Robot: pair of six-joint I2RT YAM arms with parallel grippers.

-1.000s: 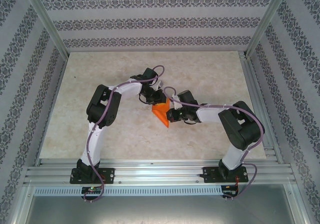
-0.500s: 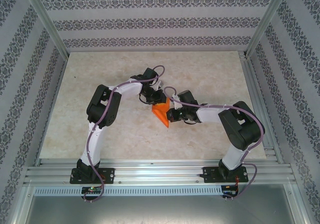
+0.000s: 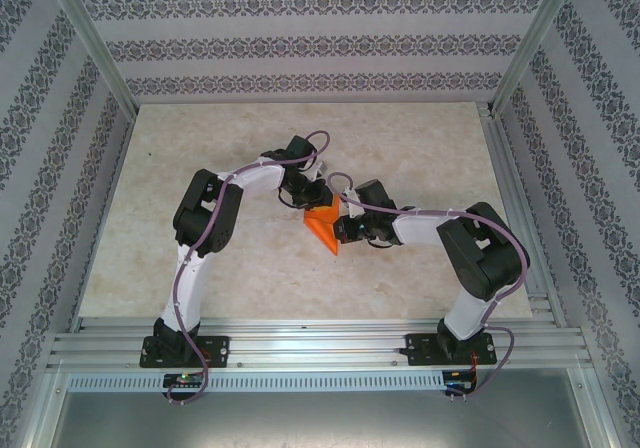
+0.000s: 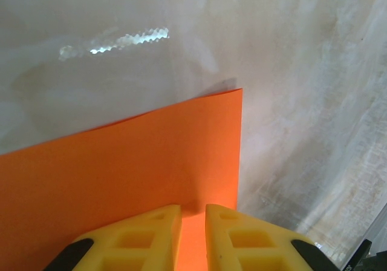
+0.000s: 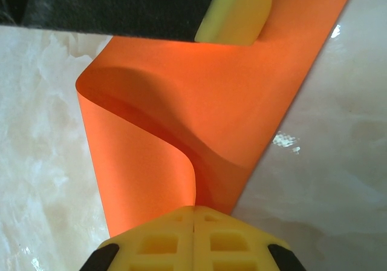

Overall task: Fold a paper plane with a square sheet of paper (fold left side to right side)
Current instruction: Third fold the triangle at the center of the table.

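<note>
Centrally, left claw hovered over the paper edge, fingers a narrow gap apart; right claw gripped the curled-over edge, fingers pressed together; table stretched wide around.

A pale, marbled, glossy bench is seen, with light reflected off its surface. Near its middle an orange sheet of paper is found, curled over on itself, its lower layer apparently laid against the bench top.
</note>
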